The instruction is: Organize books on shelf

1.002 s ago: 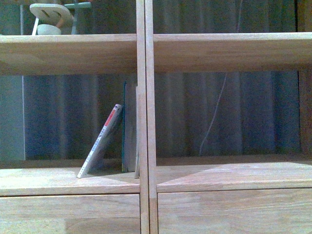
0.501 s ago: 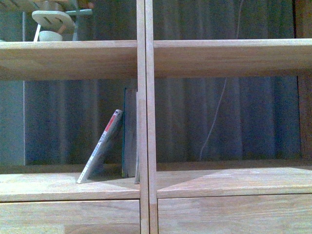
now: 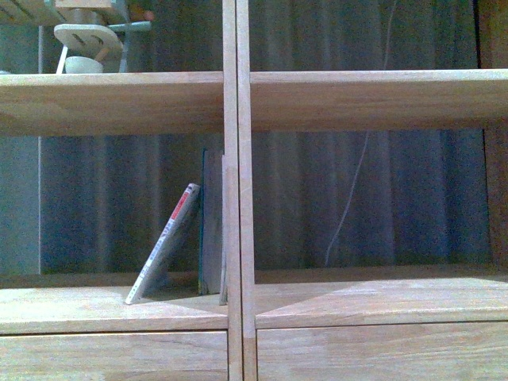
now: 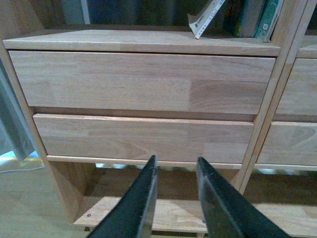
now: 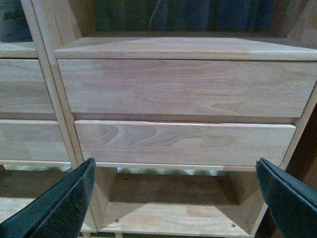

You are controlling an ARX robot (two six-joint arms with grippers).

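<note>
The light-wood shelf (image 3: pixel 238 238) fills the front view. In its left column a thin white paperback (image 3: pixel 163 246) with a red-marked spine leans to the right against a thicker teal book (image 3: pixel 210 222) that stands upright by the centre post. Both books also show at the far edge of the left wrist view, the paperback (image 4: pixel 205 17) and the teal book (image 4: pixel 267 20). My left gripper (image 4: pixel 176 168) is open and empty, low in front of the left drawers (image 4: pixel 143 82). My right gripper (image 5: pixel 176 173) is open and empty, low in front of the right drawers (image 5: pixel 188 89).
The right column's compartment (image 3: pixel 373 294) holds nothing. A small white and green wooden stool-like object (image 3: pixel 87 40) stands on the upper left board. A grey curtain and a thin white cable (image 3: pixel 349 198) hang behind the open back. A low bottom board (image 5: pixel 168 213) sits under the drawers.
The whole shelf has slid downward in the front view, so the camera has risen a little. The books have not moved on their board.
</note>
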